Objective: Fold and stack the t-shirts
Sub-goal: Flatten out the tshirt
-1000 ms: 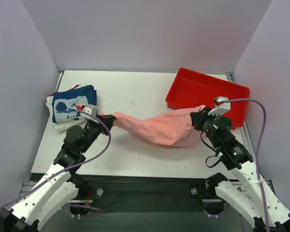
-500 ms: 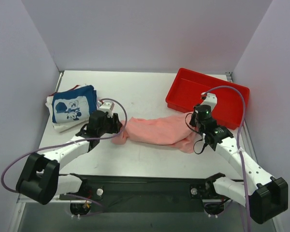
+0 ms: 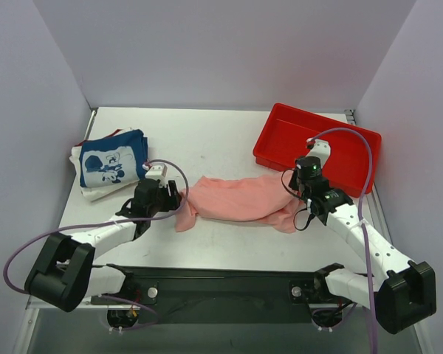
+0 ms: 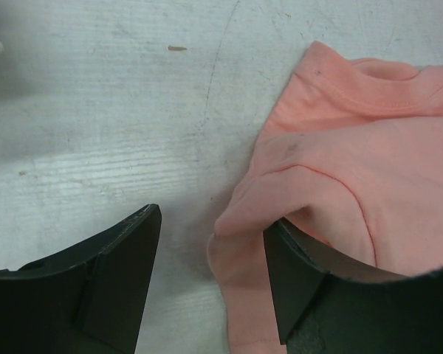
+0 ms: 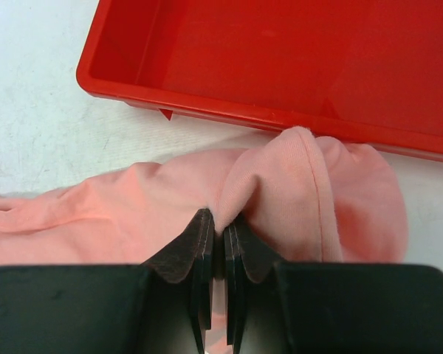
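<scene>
On worktop (image 3: 207, 140), centre: pink shirt (image 3: 236, 199) lies bunched in a long band between the two tools. Its right end is near the tray (image 3: 269, 136).
Hidden: top view doesn't show the right fingers, they sit under the wrist. Left wrist view cuts the shirt off at its right edge. Navy shirt (image 3: 112, 158) covers most of the far-left stack, and the white one (image 3: 96, 193) shows only at the edges.
Left arm: low, stretched along the worktop toward the shirt's left end.
Left tool (image 4: 212, 221): released, jaws wide. Shirt edge lies against one finger, not gripped.
Right arm: partly raised, wrist over the shirt's right end, facing the tray.
Right tool (image 5: 218, 221): clenched on a raised fold of the pink shirt.
Change: a second ago both tools held the shirt stretched between raised arms. Now it is down on the worktop, the left tool has let go and both arms have dropped.
</scene>
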Robot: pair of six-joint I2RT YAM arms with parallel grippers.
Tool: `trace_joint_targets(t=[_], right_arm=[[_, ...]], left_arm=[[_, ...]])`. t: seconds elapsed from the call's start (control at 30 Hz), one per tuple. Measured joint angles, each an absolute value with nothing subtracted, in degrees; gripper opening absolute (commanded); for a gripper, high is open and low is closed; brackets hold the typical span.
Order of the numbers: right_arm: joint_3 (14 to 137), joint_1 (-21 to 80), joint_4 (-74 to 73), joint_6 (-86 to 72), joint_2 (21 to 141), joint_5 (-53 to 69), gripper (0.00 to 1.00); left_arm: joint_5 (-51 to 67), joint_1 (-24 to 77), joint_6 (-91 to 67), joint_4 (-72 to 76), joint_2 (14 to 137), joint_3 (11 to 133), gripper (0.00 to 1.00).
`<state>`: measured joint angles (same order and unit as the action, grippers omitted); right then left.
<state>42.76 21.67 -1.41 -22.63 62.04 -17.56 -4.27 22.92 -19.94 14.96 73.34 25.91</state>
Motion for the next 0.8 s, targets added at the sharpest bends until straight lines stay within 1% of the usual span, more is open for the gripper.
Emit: trace_joint_targets(t=[0.2, 0.37, 0.47, 0.57, 0.8], right_arm=[[42.8, 21.3, -0.5, -22.6, 62.6, -16.9, 0.04], [42.8, 21.1, -0.2, -22.7, 63.7, -15.9, 0.04], [42.8, 20.9, -0.1, -22.7, 63.8, -15.6, 0.04], [42.8, 20.6, 0.2, -22.7, 64.2, -15.2, 0.05], [42.8, 20.5, 0.3, -22.7, 64.4, -14.6, 0.05]], left_arm=[[-4.8, 23.6, -25.1, 15.2, 67.4, 19.2, 0.68], [-6.0, 26.3, -28.6, 14.6, 58.3, 14.2, 0.68], [-6.0, 27.6, -29.8, 13.0, 54.3, 13.8, 0.67], [-6.0, 28.5, -30.9, 11.2, 52.8, 13.8, 0.65], [-6.0, 30.2, -33.8, 6.1, 53.8, 13.8, 0.61]])
